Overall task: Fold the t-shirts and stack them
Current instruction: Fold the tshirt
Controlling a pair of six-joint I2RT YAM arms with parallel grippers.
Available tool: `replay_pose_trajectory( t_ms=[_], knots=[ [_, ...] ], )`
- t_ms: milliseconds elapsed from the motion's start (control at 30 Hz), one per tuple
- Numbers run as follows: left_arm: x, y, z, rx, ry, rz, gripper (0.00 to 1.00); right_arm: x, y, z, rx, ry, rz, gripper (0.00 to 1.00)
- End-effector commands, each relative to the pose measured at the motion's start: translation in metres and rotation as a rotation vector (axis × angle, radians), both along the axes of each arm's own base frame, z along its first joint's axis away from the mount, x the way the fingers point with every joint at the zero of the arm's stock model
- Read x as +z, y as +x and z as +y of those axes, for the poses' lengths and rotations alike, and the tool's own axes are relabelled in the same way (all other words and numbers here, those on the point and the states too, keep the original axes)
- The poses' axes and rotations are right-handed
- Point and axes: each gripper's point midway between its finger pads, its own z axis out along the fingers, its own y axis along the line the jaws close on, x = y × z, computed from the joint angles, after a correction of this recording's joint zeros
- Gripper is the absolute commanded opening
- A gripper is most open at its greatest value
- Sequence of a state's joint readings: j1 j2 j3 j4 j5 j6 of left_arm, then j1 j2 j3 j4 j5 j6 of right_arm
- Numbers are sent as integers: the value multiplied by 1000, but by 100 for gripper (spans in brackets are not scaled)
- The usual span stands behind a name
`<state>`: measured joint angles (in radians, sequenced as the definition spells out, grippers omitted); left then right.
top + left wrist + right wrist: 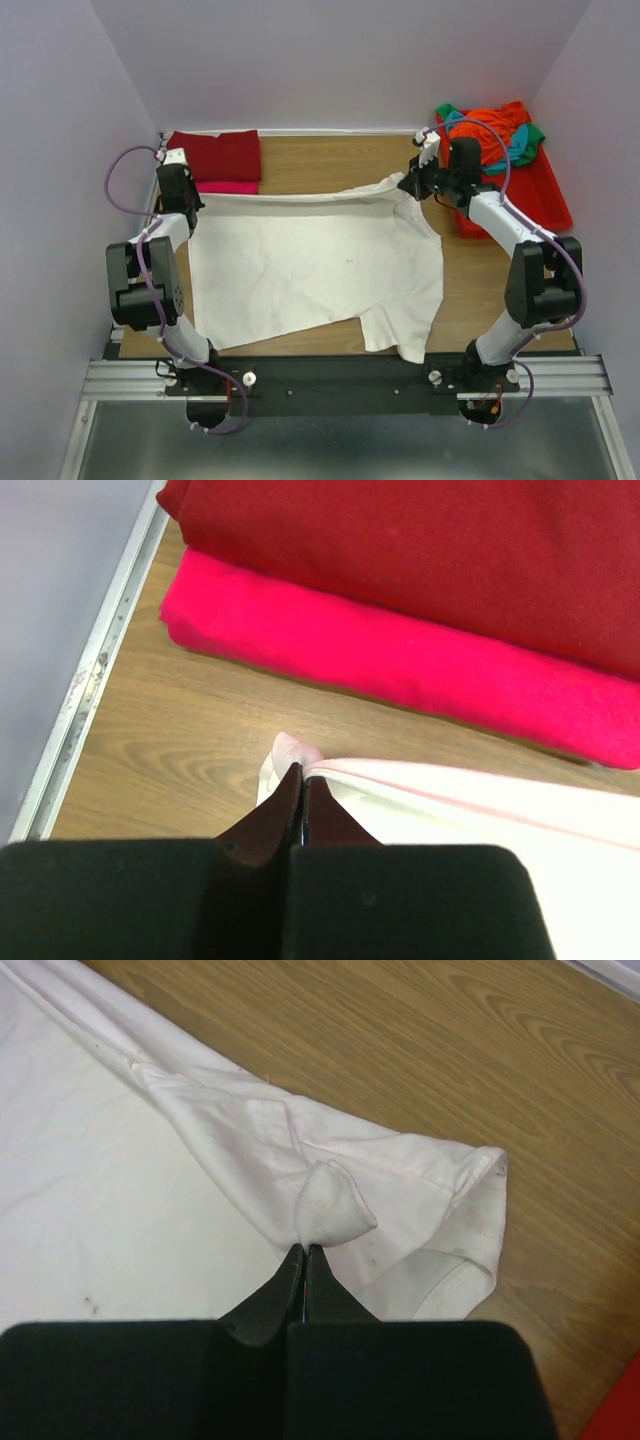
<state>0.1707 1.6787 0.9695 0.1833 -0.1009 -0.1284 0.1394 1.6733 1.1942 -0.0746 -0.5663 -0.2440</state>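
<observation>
The large t-shirt (310,265) lies spread across the middle of the table (330,160), with a stack of two folded t-shirts (215,158) just behind its far-left corner and, beside its far-right corner, a tray (545,195) holding a heap of loose t-shirts (490,130).

The dark red shirt (215,155) hides most of the pink shirt (228,187) beneath it.
</observation>
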Motion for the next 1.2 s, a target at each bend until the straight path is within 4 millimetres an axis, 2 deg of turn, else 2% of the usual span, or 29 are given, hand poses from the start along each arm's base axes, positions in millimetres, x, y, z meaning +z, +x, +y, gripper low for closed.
replay_pose_trajectory(
  t_ms=[0, 333, 967, 1100, 1133, 1167],
  knots=[
    [11, -8, 10, 59, 22, -18, 0, 8, -5, -2, -11, -9, -29, 1],
    [4, -26, 1, 56, 14, 18, 0, -4, -8, -5, -32, -23, -1, 1],
    [-9, -42, -20, 15, -11, 73, 0, -14, -10, -8, -40, -36, 16, 1],
    [-15, -54, -27, 6, -55, 104, 0, -20, -9, -10, -48, -47, 24, 1],
    [-11, -58, -29, 4, -61, 100, 0, -20, -8, -11, -49, -51, 24, 1],
    [-10, -62, -29, 6, -63, 99, 7, -20, -8, -10, -50, -51, 23, 1]
  ],
)
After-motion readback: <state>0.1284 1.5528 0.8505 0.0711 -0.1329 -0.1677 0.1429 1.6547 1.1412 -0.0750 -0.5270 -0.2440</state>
